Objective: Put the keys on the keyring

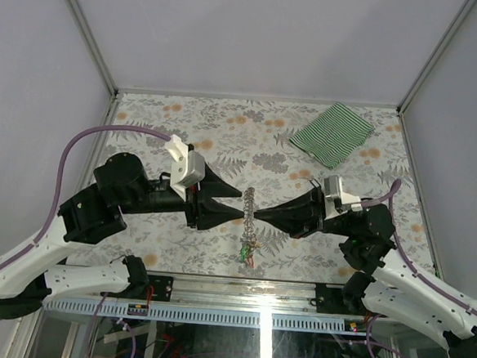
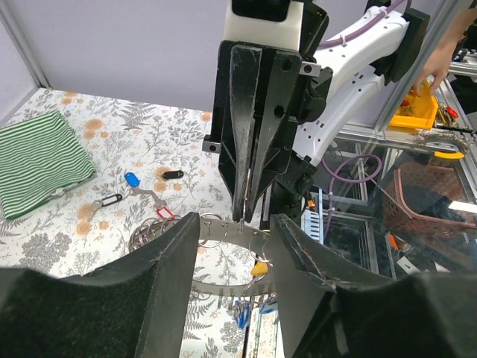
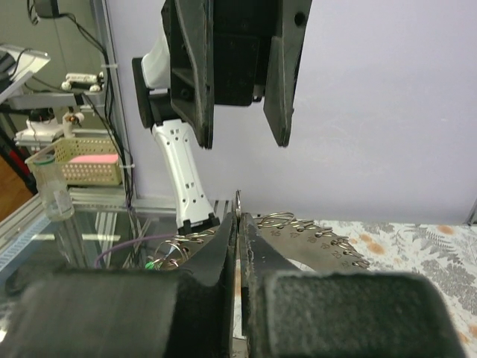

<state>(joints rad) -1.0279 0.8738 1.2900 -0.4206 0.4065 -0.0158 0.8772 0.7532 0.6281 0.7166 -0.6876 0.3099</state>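
The keyring (image 1: 249,204) is a flat grey metal ring with several small split rings, held edge-on above the table between both grippers. My right gripper (image 1: 260,216) is shut on a thin split ring at its rim (image 3: 238,224). My left gripper (image 1: 239,212) is open, its fingers (image 2: 175,253) pointing at the keyring's band (image 2: 223,233). Yellow-tagged (image 2: 258,268) and blue-tagged (image 2: 242,317) keys hang from the ring, showing as a cluster in the top view (image 1: 248,250). Keys with blue (image 2: 132,179), black (image 2: 173,174) and red (image 2: 165,212) tags lie on the table.
A green-striped cloth (image 1: 333,132) lies at the back right of the flowered table. The table's front rail (image 1: 238,298) runs just below the hanging keys. Walls enclose the left, back and right sides.
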